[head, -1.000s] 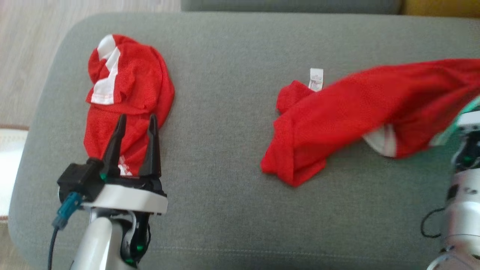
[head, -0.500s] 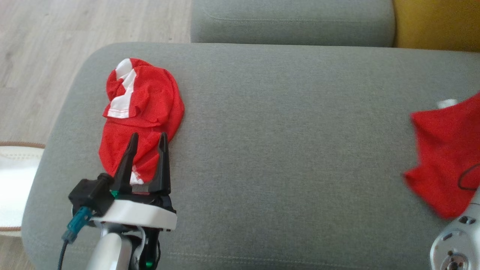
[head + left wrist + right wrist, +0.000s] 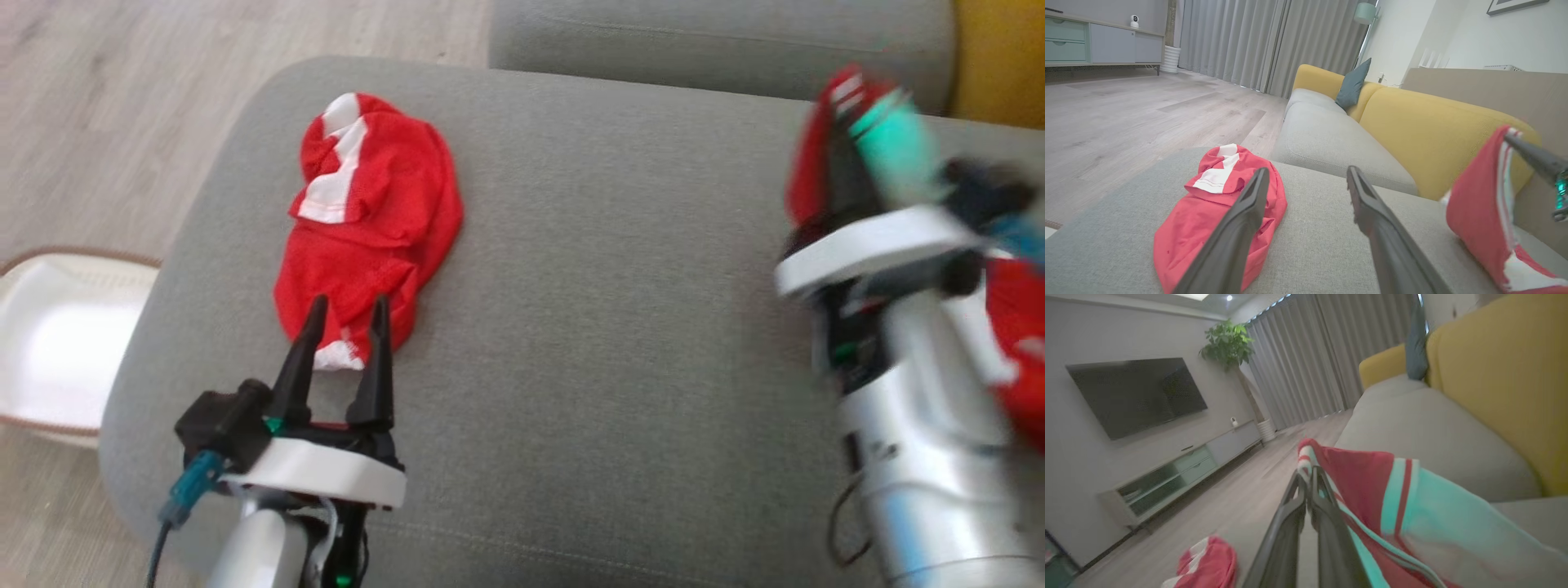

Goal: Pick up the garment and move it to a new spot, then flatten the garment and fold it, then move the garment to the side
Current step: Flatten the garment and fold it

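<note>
on the grey cushion (image 3: 612, 343), which item lies at the robot's left? (operator)

crumpled red garment (image 3: 375, 204) with white panels, bunched in a heap near the cushion's left edge. (technician)

left gripper (image 3: 349, 304) status? (operator)

jaws spread wide, nothing between them. in the head view the fingertips sit over the near end of the crumpled red garment; contact cannot be confirmed. in the left wrist view one finger (image 3: 1237, 228) overlaps that garment and the other lies over bare cushion. (technician)

right gripper (image 3: 1306, 475) status? (operator)

fingers pressed together, clamped on the held garment (image 3: 1372, 477), which is red with white stripes. the pinch is at a striped edge. (technician)

location of the held garment? (operator)

robot's right side, well apart from the crumpled heap. the upper part is lifted above the cushion and hangs from the fingertips, draping down beside the right forearm (image 3: 922, 425). whether the lower end touches the cushion cannot be told. the head view is blurred there. a yellow backrest (image 3: 1433, 130) stands behind it. (technician)
</note>
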